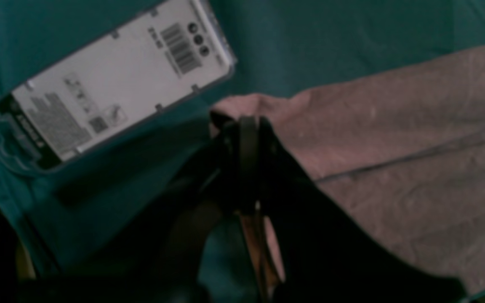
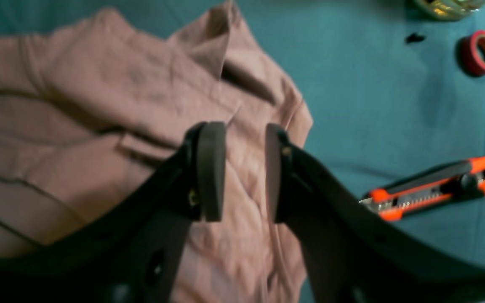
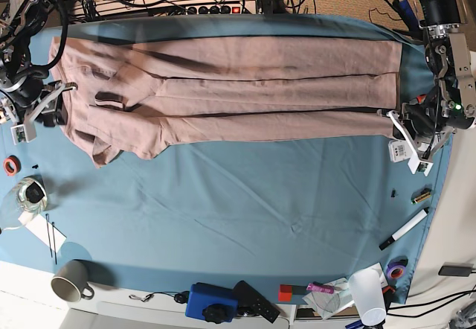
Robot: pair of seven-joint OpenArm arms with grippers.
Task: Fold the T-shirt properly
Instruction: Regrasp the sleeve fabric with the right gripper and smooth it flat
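Observation:
The pink-beige T-shirt (image 3: 238, 83) lies stretched across the far part of the blue cloth (image 3: 245, 210), folded lengthwise in long bands. My left gripper (image 1: 244, 124) is shut on a corner of the shirt's edge (image 1: 394, 139); in the base view it is at the shirt's right end (image 3: 395, 117). My right gripper (image 2: 242, 168) is open, with its fingers (image 2: 211, 168) well above the wrinkled shirt (image 2: 99, 118) near a sleeve. In the base view it is at the shirt's left end (image 3: 63, 104).
A white labelled package (image 1: 120, 80) lies beside the left gripper. An orange box cutter (image 2: 432, 189) and a red tape roll (image 2: 480, 52) lie right of the right gripper in its wrist view. A glass (image 3: 26, 195), a mug (image 3: 71, 288), a marker (image 3: 405, 228) and a blue box (image 3: 216, 303) sit near the cloth's edges.

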